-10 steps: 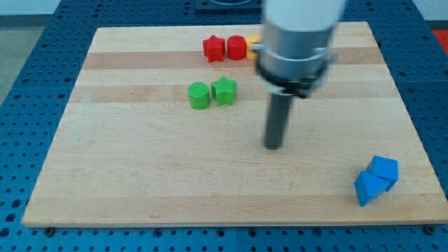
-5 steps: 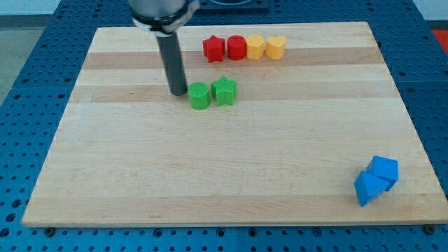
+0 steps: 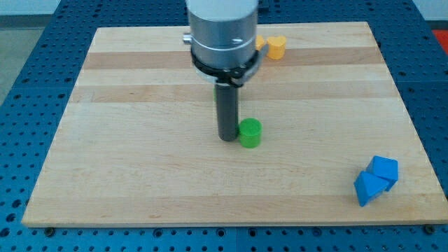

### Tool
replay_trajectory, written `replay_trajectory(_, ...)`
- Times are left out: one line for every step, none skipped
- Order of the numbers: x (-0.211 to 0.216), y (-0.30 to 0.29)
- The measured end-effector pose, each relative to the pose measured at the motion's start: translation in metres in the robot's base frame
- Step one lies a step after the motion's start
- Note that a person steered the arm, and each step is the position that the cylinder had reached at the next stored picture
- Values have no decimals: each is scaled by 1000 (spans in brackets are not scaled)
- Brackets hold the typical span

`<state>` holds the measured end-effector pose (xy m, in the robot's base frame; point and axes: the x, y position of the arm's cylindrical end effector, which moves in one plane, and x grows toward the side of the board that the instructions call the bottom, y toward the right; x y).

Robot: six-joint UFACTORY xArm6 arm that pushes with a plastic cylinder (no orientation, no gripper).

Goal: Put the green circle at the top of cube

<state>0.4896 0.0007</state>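
Observation:
The green circle [image 3: 250, 133] stands near the middle of the wooden board [image 3: 126, 168]. My tip [image 3: 227, 137] rests on the board, touching the circle's left side. The blue cube [image 3: 383, 170] sits at the view's lower right, far from the circle, with a second blue block [image 3: 367, 189] against its lower left. The rod and arm hide the green star; only a thin green sliver [image 3: 215, 93] shows beside the rod.
A yellow block [image 3: 277, 47] and part of another yellow block [image 3: 260, 43] show at the view's top, right of the arm. The red blocks are hidden behind the arm. A blue perforated table surrounds the board.
My tip moved from the circle's upper left down and to the right. The green circle slid away from the green star, down and right toward the board's middle.

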Motion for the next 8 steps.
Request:
replay_trajectory(3, 31)
replay_trajectory(2, 62)
replay_trajectory(-6, 91)
replay_trajectory(-12, 117)
replay_trajectory(-9, 141)
replay_trajectory(-3, 160)
replay_trajectory(0, 177)
replay_trajectory(10, 189)
